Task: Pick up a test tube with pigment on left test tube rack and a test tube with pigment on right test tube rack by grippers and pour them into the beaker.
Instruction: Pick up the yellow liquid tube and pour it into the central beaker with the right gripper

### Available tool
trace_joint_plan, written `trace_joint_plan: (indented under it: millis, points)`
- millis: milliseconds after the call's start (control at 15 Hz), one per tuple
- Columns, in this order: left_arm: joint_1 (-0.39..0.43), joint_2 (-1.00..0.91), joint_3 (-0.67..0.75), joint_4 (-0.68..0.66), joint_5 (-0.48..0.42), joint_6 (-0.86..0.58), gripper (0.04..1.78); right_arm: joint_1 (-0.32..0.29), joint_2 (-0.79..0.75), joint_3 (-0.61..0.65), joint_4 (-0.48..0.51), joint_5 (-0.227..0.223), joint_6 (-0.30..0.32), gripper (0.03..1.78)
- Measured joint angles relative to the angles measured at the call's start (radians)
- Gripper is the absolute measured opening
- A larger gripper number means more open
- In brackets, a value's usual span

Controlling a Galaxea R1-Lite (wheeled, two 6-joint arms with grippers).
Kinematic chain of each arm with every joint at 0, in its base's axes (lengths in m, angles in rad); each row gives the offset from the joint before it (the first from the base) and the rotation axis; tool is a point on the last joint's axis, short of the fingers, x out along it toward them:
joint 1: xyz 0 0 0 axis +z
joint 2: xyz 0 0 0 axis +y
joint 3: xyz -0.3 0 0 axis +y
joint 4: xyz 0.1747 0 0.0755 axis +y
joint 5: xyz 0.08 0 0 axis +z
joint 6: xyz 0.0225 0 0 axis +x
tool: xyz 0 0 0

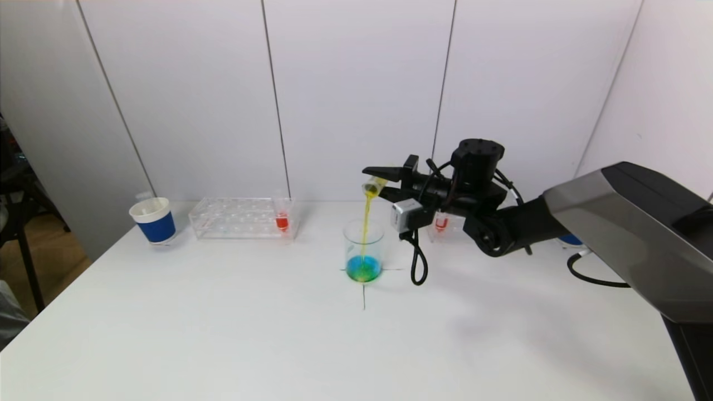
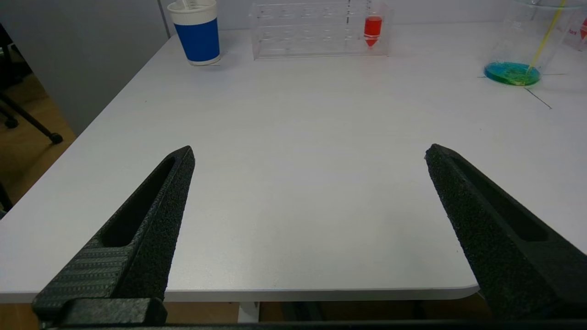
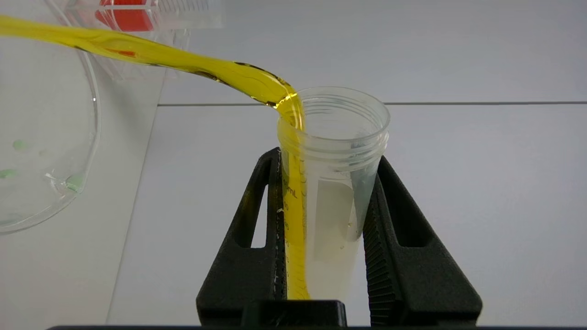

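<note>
Yellow pigment streams from test tube (image 3: 330,183), pinched by right gripper (image 3: 321,201), into beaker (image 1: 363,250).

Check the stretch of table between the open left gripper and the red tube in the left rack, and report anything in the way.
Nothing visible blocks it. The left gripper hangs open near the table's front edge, and only bare tabletop lies between it and the red tube in the left rack. The blue cup stands off to the side.
</note>
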Motion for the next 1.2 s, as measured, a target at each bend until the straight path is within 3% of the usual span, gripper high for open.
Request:
trace_joint_plan:
  millis: [867,1200]
  points:
    - [0.0,0.0,0.0,0.0,0.0,0.0,1.76,-0.008,0.001,-0.116,0.209,-0.024,-0.191,0.53]
    - [0.0,0.0,0.0,0.0,0.0,0.0,1.76,-0.007,-0.001,-0.12,0.221,-0.025,-0.232,0.53]
